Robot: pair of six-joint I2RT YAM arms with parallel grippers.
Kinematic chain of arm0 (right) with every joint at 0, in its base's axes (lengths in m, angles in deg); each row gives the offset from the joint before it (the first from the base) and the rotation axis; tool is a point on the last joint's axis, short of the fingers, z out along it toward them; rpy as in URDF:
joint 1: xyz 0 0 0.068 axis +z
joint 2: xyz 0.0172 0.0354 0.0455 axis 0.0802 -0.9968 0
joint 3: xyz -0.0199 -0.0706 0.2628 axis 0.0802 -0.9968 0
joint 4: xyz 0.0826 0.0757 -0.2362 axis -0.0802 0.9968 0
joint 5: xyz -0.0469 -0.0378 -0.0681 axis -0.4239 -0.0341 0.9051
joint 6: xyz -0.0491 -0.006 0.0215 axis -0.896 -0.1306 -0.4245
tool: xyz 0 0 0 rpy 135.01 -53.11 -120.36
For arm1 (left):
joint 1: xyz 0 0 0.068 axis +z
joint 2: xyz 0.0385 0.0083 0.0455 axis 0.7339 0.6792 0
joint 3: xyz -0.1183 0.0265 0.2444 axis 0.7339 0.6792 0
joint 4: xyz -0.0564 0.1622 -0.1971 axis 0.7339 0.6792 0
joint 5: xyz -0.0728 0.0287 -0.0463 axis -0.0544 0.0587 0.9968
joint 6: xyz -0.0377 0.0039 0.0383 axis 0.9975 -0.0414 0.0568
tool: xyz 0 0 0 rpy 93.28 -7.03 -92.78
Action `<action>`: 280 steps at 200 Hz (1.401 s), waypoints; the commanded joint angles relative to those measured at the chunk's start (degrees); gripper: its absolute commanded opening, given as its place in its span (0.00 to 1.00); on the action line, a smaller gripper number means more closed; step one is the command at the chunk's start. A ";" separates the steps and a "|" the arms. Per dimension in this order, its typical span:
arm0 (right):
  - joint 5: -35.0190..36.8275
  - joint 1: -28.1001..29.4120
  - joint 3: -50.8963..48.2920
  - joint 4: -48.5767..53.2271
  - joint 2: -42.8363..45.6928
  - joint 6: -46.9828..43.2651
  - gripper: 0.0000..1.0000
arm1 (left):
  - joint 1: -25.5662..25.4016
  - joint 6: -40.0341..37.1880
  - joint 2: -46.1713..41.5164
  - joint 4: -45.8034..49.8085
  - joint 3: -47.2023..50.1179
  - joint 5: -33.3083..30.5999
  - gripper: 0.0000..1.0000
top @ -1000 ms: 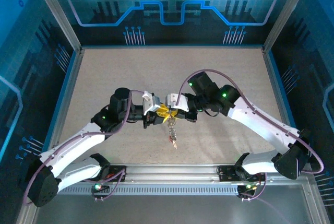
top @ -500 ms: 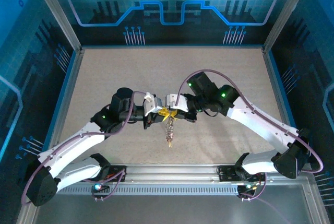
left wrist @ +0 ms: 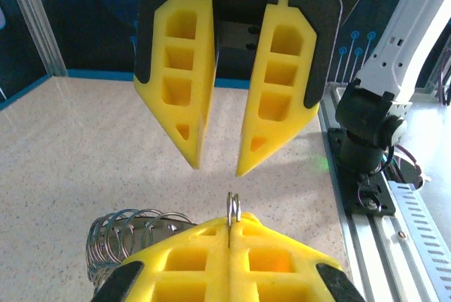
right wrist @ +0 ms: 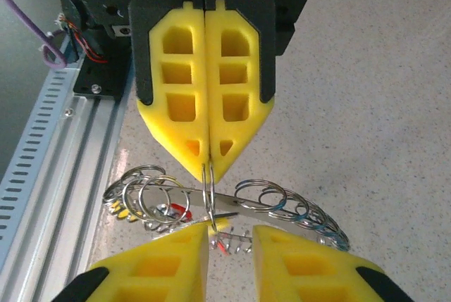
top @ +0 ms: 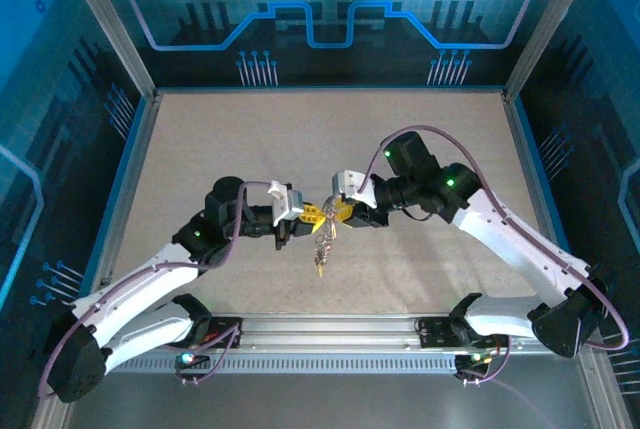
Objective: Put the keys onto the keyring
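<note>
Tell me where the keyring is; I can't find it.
Right wrist view, centre: the keyring stands edge-on, pinched by the shut left gripper, just beyond the open right gripper.

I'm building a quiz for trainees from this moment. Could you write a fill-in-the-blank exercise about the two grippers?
1. The left gripper is ___ on the keyring.
2. The jaws of the right gripper stand ___.
3. The fingers of both grippers are ___ in colour.
Missing words: shut; open; yellow.
</note>
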 commanded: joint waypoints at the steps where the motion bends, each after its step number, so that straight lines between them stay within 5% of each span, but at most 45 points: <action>1: -4.42 -0.40 -0.65 -0.61 0.76 1.28 0.24 | -0.44 2.92 -1.01 -10.67 0.85 2.36 0.00; 60: -2.92 -0.19 -1.09 -2.91 0.27 2.85 0.19 | -0.39 6.67 0.14 -18.92 2.82 3.11 0.00; 107: -2.80 -0.25 -1.53 -3.48 0.63 3.19 0.00 | -0.41 7.99 0.49 -21.62 3.43 2.98 0.00; 159: -4.68 -0.16 -2.14 -2.90 0.17 3.26 0.00 | -0.43 10.23 1.86 -26.25 4.36 2.33 0.00; 191: -5.11 -0.14 -3.20 -7.32 1.91 5.63 0.15 | -0.45 10.91 2.60 -26.92 4.53 2.27 0.00; 280: -5.28 -1.52 -5.66 -12.38 4.64 8.76 0.11 | -0.42 12.86 3.40 -29.98 5.74 1.38 0.00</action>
